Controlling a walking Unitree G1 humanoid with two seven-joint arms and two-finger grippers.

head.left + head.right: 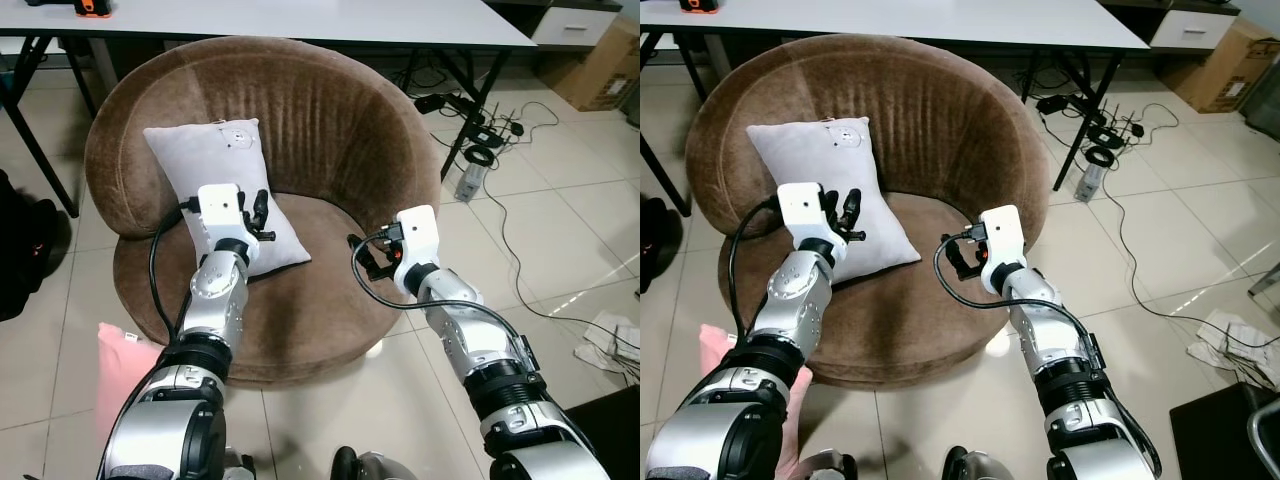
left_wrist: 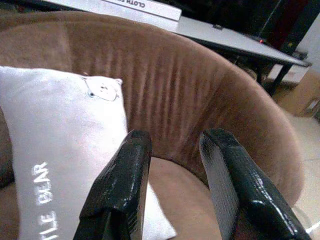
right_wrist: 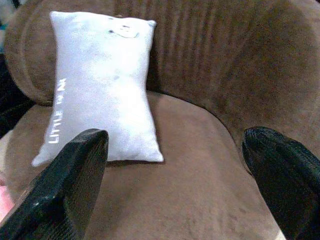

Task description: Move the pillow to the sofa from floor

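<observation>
Left hand (image 1: 258, 212): two black textured fingers parted by a moderate gap, nothing between them. It sits over the seat of the sofa (image 1: 330, 110), at the pillow's right edge; from the head views contact with the fabric cannot be judged, and the left wrist view shows the fingers (image 2: 120, 185) clear of it.

Right hand (image 1: 365, 255): fingers spread wide, empty. In the right wrist view the two fingertips (image 3: 70, 185) stand far apart with bare seat cushion between. It hovers over the front right part of the seat, apart from the pillow.

Pillow (image 1: 215, 175): rectangular, pale grey-white, soft and slightly puffed, small bear face stitched near the top edge, white lettering reading "LITTLE BEAR" along one long side. It stands tilted on the sofa seat, leaning back against the left part of the backrest.

Sofa: round tub shape, brown plush with vertical channel ribbing on the curved back, smooth nap on the seat.

Pink cushion (image 1: 125, 375) lies on the tiled floor (image 1: 560, 220) by the sofa's front left edge. Grey tabletop (image 1: 330, 20) behind the sofa; black cables (image 1: 500, 190) trail on the floor at right, cardboard box (image 1: 600, 65) at far right.
</observation>
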